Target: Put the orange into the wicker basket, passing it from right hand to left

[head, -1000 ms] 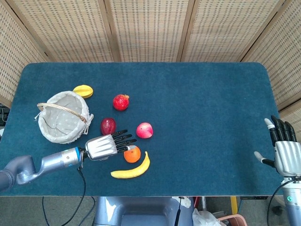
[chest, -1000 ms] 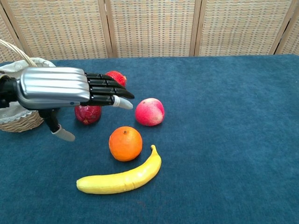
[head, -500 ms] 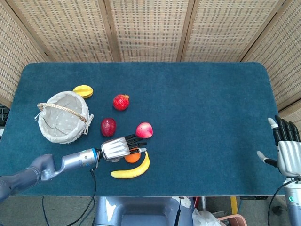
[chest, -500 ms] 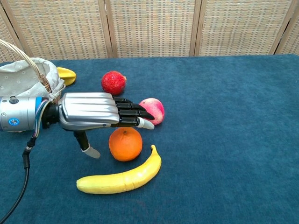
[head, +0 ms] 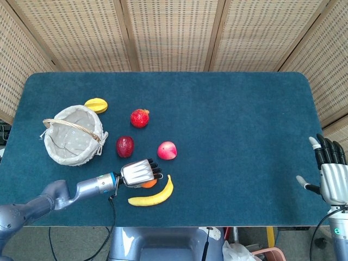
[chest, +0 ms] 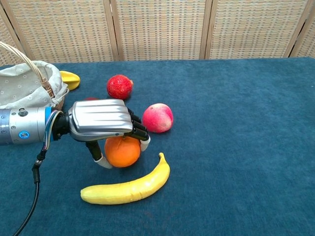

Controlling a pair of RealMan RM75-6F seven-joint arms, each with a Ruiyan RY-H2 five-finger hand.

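The orange [chest: 121, 152] lies on the blue table cloth just above the banana. My left hand [chest: 101, 123] covers it from above, fingers curled down over its far side and the thumb against its near left side; in the head view only a sliver of the orange [head: 148, 184] shows under the left hand [head: 139, 172]. The wicker basket [head: 54, 126] with its pale lining stands at the left, its handle arching over it; the chest view shows the basket [chest: 22, 88] at the left edge. My right hand [head: 331, 173] hovers at the table's right edge, fingers spread, holding nothing.
A banana [chest: 129, 187] lies right below the orange. A pink peach [chest: 157, 117] sits just right of my left hand, a dark red fruit [head: 125, 145] behind it, a pomegranate [head: 140, 117] further back, and a yellow starfruit [head: 96, 105] beside the basket.
My left hand has come toward the table's front and dropped onto the orange, its fingers curling around it. The right hand has barely shifted.
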